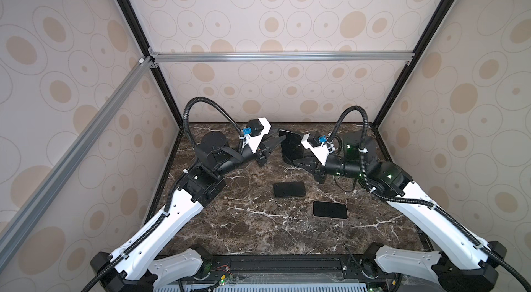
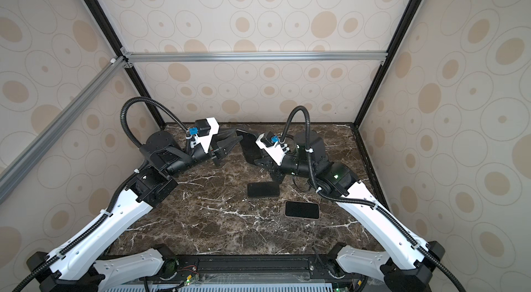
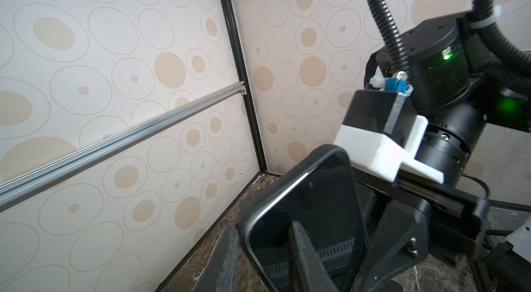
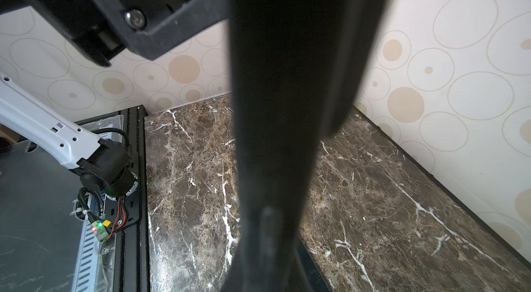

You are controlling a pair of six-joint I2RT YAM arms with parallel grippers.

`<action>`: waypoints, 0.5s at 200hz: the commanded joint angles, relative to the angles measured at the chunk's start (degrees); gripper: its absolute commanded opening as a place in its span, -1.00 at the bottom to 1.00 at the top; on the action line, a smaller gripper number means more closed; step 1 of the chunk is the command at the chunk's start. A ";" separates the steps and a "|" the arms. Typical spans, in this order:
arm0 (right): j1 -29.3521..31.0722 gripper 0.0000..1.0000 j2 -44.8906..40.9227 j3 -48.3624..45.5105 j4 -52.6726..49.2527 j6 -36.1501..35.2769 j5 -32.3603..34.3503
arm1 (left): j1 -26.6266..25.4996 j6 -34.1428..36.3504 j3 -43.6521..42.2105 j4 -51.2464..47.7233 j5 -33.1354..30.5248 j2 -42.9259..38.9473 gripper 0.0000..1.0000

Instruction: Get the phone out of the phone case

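I read the right pincer (image 1: pixel 300 160) as clamped on the lower end of the phone case (image 3: pixel 287 180). It holds the case upright above the tabletop (image 1: pixel 244 233), with the phone (image 1: pixel 289 145) seated inside and the screen facing the left pincer (image 1: pixel 281 140). The left pincer's fingers (image 3: pixel 227 256) stand slightly apart astride the case edge nearest them, one across the screen and one outside the rim; I cannot tell whether they press it. On the tabletop below the right pincer lie a black slab (image 1: pixel 288 189) and, nearer that arm, a pale-rimmed slab (image 1: pixel 330 210).
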 commanded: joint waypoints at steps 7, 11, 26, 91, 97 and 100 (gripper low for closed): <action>3.70 -1.00 1.74 2.52 0.74 -8.78 -11.67 | -2.71 0.61 1.38 -4.74 13.39 3.71 -0.41; 3.75 -1.00 1.80 2.67 0.50 -8.97 -11.69 | -2.77 0.61 1.38 -4.83 13.49 3.71 -0.40; 4.02 -1.00 1.89 3.04 -0.24 -9.77 -11.79 | -2.74 0.53 1.36 -5.05 14.15 3.73 -0.37; 4.38 -1.00 1.87 3.31 -1.10 -11.19 -11.47 | -2.77 0.18 1.30 -5.19 16.17 3.89 -0.29; 4.46 -1.00 1.79 3.27 -1.04 -11.28 -11.45 | -2.77 0.09 1.30 -5.19 16.39 3.89 -0.29; 4.40 -1.00 1.81 3.23 -0.96 -11.28 -11.42 | -2.73 0.11 1.30 -5.19 16.54 3.91 -0.29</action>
